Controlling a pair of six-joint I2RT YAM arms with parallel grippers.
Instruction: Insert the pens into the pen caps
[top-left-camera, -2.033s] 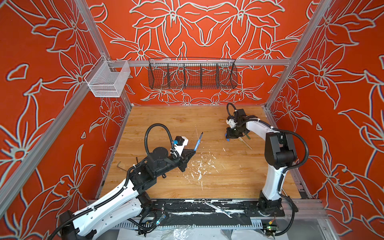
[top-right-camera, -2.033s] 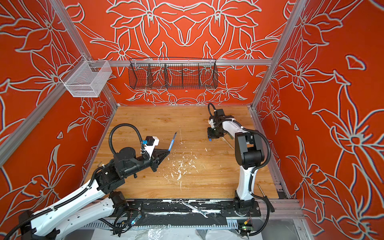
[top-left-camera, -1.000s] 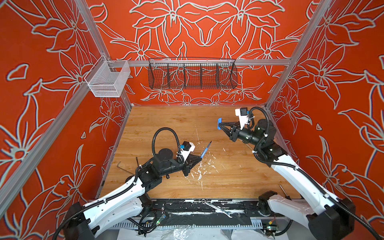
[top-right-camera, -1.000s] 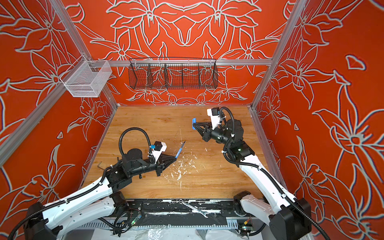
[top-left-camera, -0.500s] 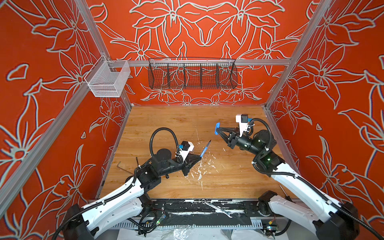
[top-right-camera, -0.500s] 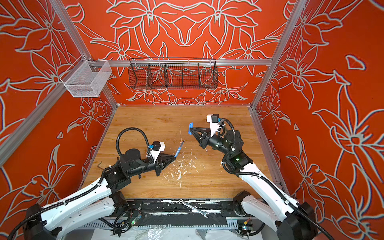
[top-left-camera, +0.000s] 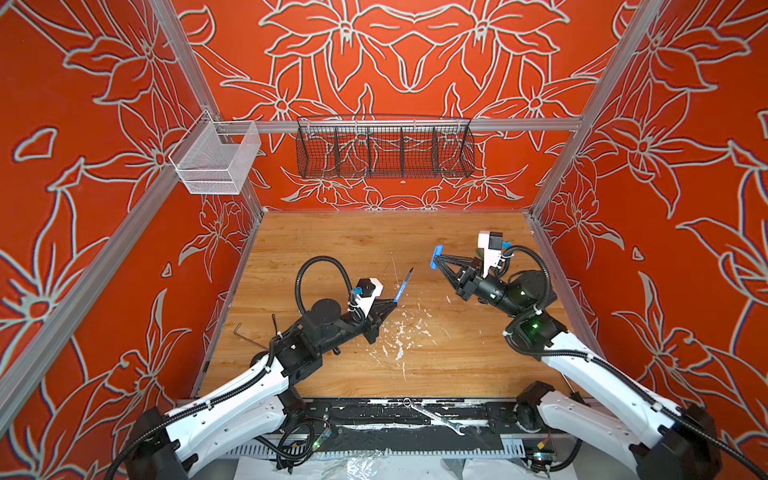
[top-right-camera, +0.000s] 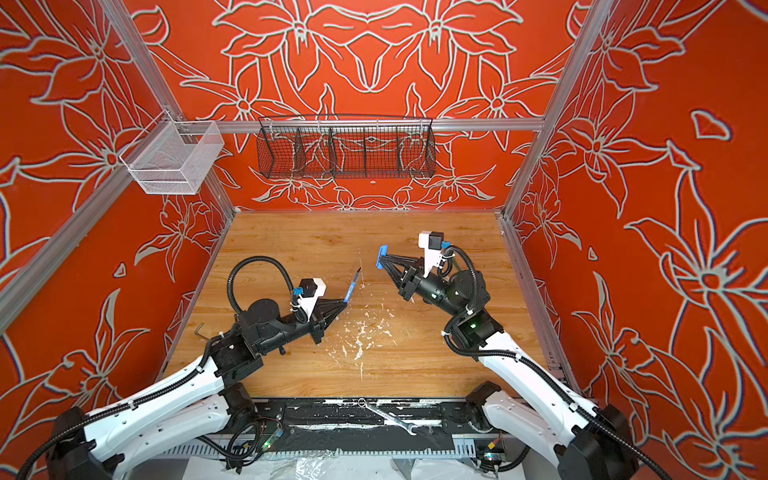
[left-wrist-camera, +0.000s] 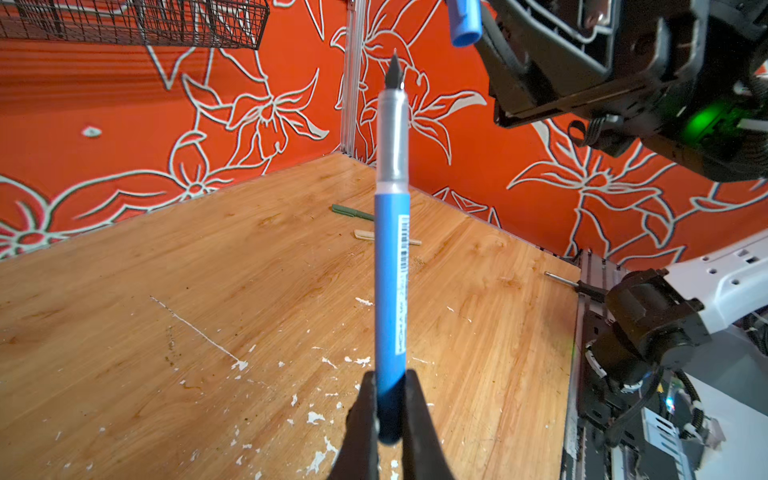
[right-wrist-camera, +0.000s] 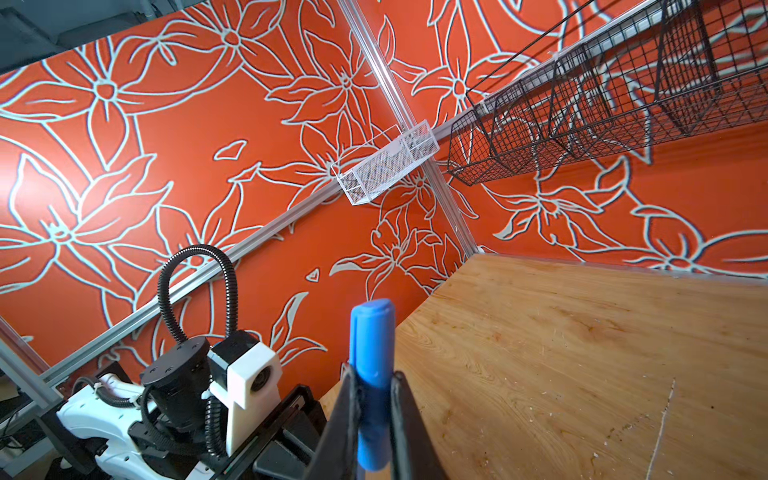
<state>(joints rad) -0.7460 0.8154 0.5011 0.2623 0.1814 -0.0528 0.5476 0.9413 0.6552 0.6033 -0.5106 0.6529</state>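
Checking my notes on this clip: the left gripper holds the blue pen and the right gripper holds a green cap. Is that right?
Not quite: the cap in the right gripper is blue, not green, as the right wrist view shows. The left gripper does hold the blue pen.
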